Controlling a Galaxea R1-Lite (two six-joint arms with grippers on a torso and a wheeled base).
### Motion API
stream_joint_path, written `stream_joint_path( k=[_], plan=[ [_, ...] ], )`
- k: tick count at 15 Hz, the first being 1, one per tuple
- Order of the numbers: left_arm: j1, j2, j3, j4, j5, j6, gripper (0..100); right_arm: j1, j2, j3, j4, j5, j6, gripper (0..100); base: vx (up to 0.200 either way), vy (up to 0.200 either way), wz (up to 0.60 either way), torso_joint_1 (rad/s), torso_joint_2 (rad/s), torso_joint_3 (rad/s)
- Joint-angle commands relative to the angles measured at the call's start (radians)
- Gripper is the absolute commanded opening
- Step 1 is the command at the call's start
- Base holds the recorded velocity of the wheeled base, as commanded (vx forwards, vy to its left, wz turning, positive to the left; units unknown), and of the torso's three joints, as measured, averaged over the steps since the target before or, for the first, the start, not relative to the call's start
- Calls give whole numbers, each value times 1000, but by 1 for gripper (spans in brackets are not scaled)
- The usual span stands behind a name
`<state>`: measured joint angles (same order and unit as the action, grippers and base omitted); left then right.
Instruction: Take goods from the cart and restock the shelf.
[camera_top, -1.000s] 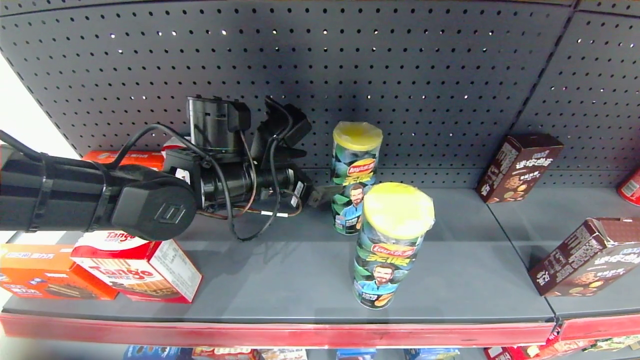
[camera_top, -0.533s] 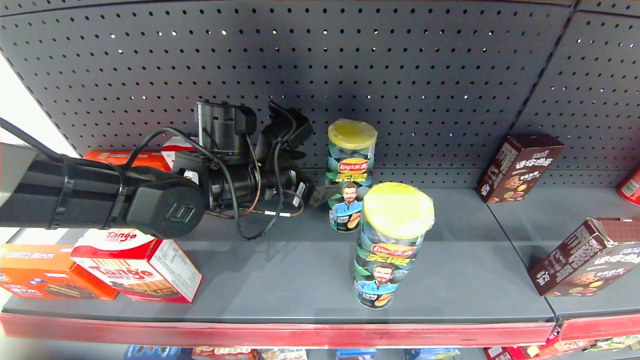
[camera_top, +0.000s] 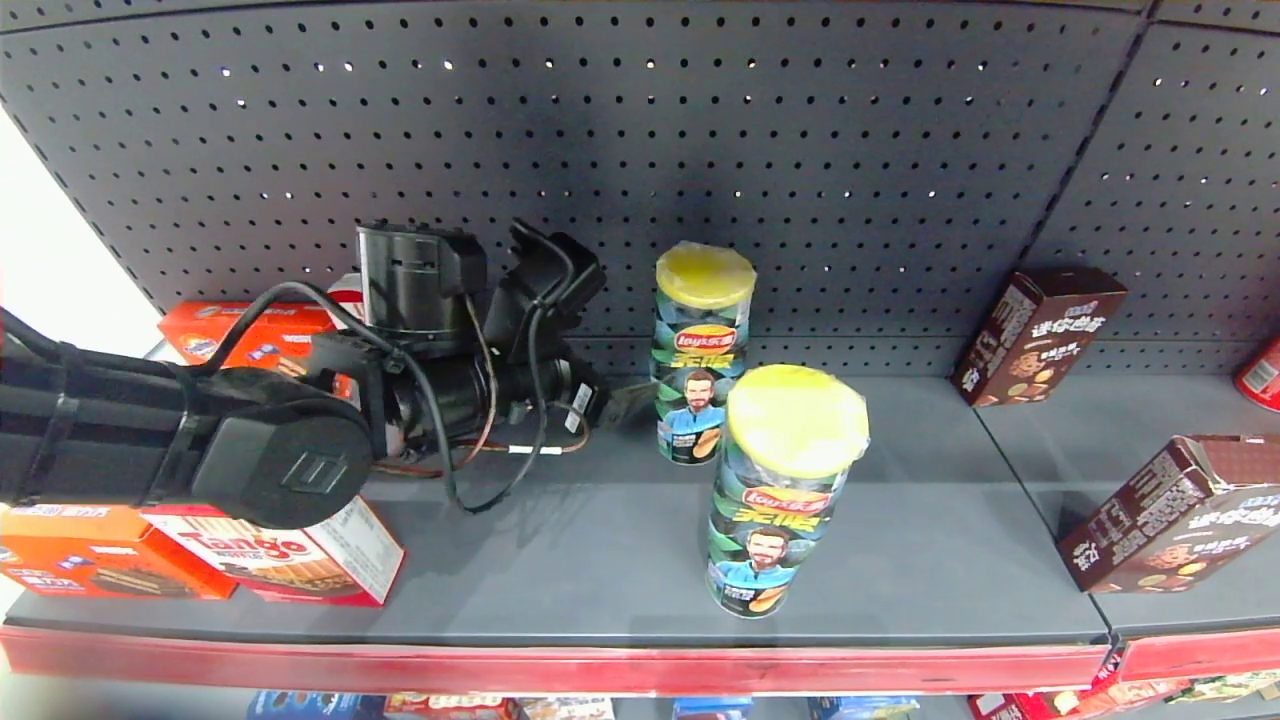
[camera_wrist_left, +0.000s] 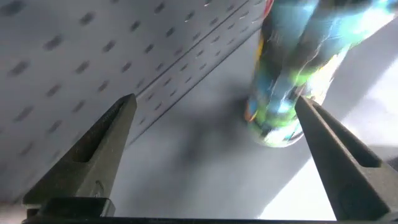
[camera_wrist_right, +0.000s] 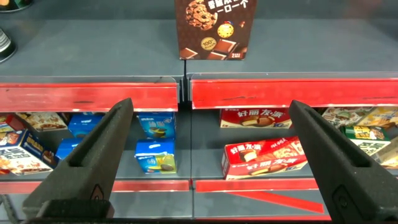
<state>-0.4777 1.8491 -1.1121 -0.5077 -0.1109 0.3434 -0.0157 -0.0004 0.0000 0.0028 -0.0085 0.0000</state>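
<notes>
Two tall chip cans with yellow lids stand upright on the grey shelf (camera_top: 560, 560). The rear can (camera_top: 700, 350) is near the pegboard and the front can (camera_top: 785, 490) is nearer the shelf edge. My left gripper (camera_top: 628, 402) hangs just left of the rear can, apart from it. In the left wrist view the left gripper (camera_wrist_left: 214, 106) is open, with the rear can (camera_wrist_left: 292, 93) beyond its fingertips. My right gripper (camera_wrist_right: 211, 109) is open and holds nothing. It faces lower shelves above which a brown cookie box (camera_wrist_right: 214, 28) stands.
Two brown boxes (camera_top: 1035, 335) (camera_top: 1170, 515) sit on the shelf's right part. A red-and-white wafer box (camera_top: 300, 555) and orange boxes (camera_top: 70, 565) lie under my left arm. The pegboard wall (camera_top: 700, 130) closes the back. A red strip (camera_top: 560, 670) marks the shelf front.
My left arm has drawn back to the left and lower, away from the rear can. That can stands upright and free.
</notes>
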Motion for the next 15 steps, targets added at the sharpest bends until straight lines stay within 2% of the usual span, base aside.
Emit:
stream_joint_path(
  k=[1,2,4,6,7,10,11,15],
  plan=[
    [-10,-65,81,-34,49,2,100,0,0,0,0,1,0,100,0,0,0,0,0,0],
    [-9,-68,123,-68,85,5,100,0,0,0,0,1,0,100,0,0,0,0,0,0],
    [-9,-62,130,-84,114,11,100,0,0,0,0,-1,0,100,0,0,0,0,0,0],
    [1,-15,110,-88,131,55,100,0,0,0,0,1,0,100,0,0,0,0,0,0],
    [2,2,101,-91,132,62,100,0,0,0,0,-1,0,100,0,0,0,0,0,0],
    [4,76,44,-126,155,63,100,0,0,0,0,-1,0,100,0,0,0,0,0,0],
    [-7,120,-6,-147,178,62,100,0,0,0,0,-1,0,100,0,0,0,0,0,0],
    [-32,127,-25,-146,177,63,100,0,0,0,0,1,0,100,0,0,0,0,0,0]
  ],
)
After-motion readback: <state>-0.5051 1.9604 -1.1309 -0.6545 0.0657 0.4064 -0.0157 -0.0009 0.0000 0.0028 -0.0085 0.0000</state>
